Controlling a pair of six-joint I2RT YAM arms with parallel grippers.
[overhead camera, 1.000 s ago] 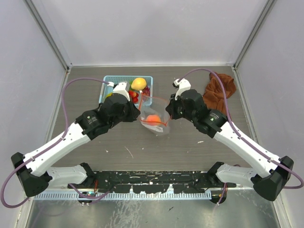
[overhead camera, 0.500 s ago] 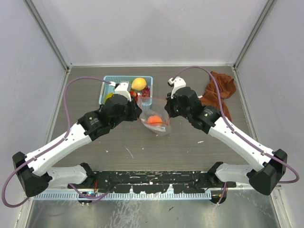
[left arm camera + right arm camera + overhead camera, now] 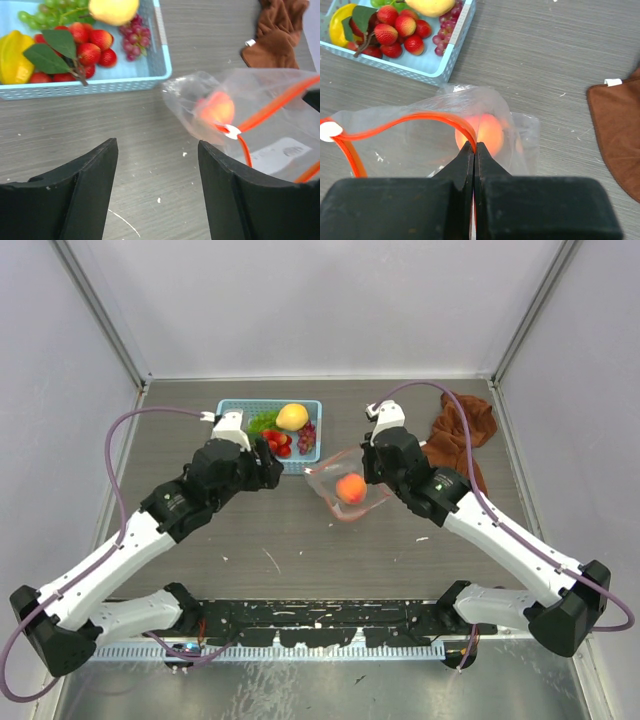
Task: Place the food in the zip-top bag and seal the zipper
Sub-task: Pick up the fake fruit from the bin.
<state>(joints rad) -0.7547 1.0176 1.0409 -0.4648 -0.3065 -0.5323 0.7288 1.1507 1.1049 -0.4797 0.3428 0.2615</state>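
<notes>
We see L pincer (image 3: 157, 150) has let go & backed off, jaws apart. R pincer (image 3: 474, 146) pinches zipper (image 3: 410, 120); zip-top bag (image 3: 330, 498) sits by basket (image 3: 232, 406), long axis left-right, mouth up.

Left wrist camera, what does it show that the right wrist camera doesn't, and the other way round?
Only left wrist: the left gripper, open and empty. Only right wrist: the right gripper shut on the zipper of the zip-top bag. Both: the orange-red peach inside the bag, the blue basket with strawberries and purple grapes, the brown cloth.
</notes>
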